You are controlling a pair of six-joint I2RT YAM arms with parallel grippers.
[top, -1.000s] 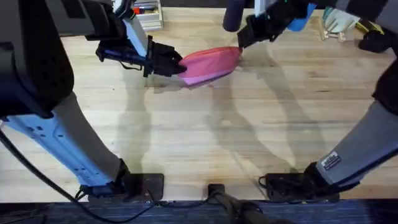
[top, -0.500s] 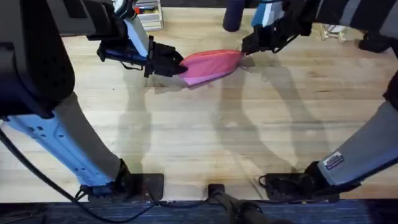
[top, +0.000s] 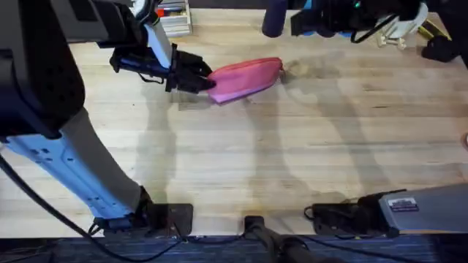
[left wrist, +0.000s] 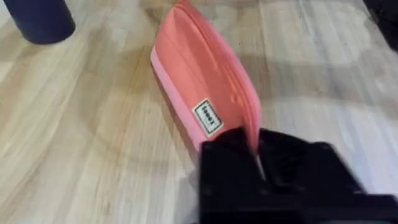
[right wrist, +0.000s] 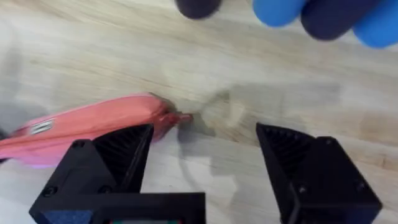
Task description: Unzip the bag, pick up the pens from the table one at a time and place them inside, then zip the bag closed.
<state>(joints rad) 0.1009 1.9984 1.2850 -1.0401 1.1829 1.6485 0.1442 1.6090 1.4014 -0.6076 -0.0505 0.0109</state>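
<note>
The left gripper [top: 206, 79] is clamped on the near end of the pink pencil pouch [top: 246, 76], fingers pinching its zipper edge. The right gripper [right wrist: 205, 163] hangs above the table [top: 292, 146] with jaws spread wide, holding nothing. The pouch lies at the table's far middle, its zipper apparently closed.

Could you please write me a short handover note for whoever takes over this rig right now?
Left gripper: shut on one end of the bag, which lies on the table.
Right gripper: open, raised above the table just off the bag's far end, where the zipper pull sticks out.
Done: the bag is pinned and its zipper looks shut.
Left: I see no pens loose on the table, so check whether they are already inside before moving on.
</note>
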